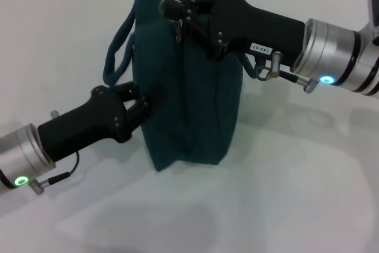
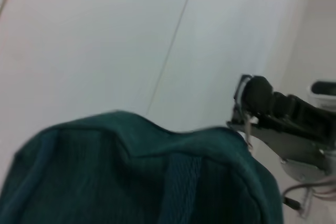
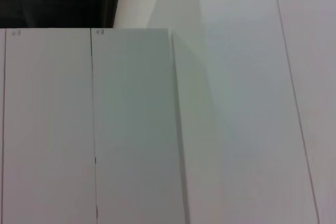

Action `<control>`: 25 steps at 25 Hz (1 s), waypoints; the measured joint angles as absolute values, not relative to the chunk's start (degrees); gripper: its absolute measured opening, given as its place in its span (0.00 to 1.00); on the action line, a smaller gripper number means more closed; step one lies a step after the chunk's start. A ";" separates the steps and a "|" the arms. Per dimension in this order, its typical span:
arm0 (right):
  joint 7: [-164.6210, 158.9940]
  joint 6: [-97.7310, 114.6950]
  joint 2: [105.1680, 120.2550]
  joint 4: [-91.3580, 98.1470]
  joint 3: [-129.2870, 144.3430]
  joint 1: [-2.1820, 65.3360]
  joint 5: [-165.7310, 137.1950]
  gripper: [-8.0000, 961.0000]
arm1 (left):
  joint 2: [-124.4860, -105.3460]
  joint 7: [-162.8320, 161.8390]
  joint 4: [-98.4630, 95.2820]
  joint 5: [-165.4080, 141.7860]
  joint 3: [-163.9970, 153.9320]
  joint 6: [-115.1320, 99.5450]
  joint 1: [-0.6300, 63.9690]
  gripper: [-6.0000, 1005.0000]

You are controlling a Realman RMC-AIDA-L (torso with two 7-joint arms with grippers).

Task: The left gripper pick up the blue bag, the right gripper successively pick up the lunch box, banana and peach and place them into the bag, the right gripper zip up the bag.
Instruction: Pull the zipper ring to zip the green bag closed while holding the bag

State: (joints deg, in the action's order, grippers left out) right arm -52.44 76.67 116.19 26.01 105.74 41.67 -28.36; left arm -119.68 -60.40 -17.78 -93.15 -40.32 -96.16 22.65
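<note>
White tabletop [image 1: 284,205] carries the blue bag [image 1: 189,87], which stands upright at mid-surface with its zip edge on top. No lunch box, banana or peach is visible outside the bag; whether they are inside cannot be seen.

Left gripper [image 1: 145,103]: positioned at the bag's lower side panel, on the robot's left of the bag. The jaws are still closing and have not yet clamped the fabric. The left wrist view shows the bag's top edge and one carry strap [image 2: 181,187] close below the camera.

Right gripper [image 1: 177,15]: positioned at the bag's top edge, at the zip line. A small metal pull [image 1: 177,32] hangs just beside the fingertips. The jaws are closed on the pull. The right wrist view shows only pale panels and no part of the bag.

Handling: the bag is judged soft and flexible; fabric will buckle under a sideways pull, so counter-hold from the left gripper is required. Take hold at the zip pull only.

Orientation: the bag's long axis runs vertically in the head view. The zip line runs along the top edge, roughly away from the robot. One carry handle [image 1: 118,45] loops out on the bag's left side.
</note>
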 joint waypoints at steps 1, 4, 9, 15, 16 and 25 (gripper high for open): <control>-52.48 76.71 116.19 26.02 105.88 41.55 -28.03 0.03 | -119.63 -60.40 -17.87 -93.11 -41.07 -96.17 22.78 0.28; -52.52 76.93 116.19 26.02 106.09 41.31 -27.59 0.03 | -119.54 -60.38 -17.95 -93.13 -42.29 -96.19 23.17 0.19; -52.66 78.29 116.19 26.06 106.04 40.93 -26.20 0.03 | -119.46 -60.38 -18.02 -93.22 -42.77 -96.23 23.20 0.12; -52.79 78.89 116.19 26.34 105.64 40.25 -24.68 0.03 | -119.37 -60.30 -18.15 -93.69 -44.17 -96.71 23.20 0.07; -52.80 78.82 116.19 26.34 105.63 40.23 -24.61 0.03 | -119.34 -60.19 -18.18 -93.77 -44.61 -97.10 23.20 0.07; -52.82 78.05 116.14 25.90 105.30 40.24 -23.23 0.03 | -118.82 -59.36 -19.24 -95.15 -47.94 -101.48 23.36 0.06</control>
State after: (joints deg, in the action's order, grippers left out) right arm -52.82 78.05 116.14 25.90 105.30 40.24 -23.23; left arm -118.82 -59.36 -19.24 -95.15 -47.94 -101.48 23.36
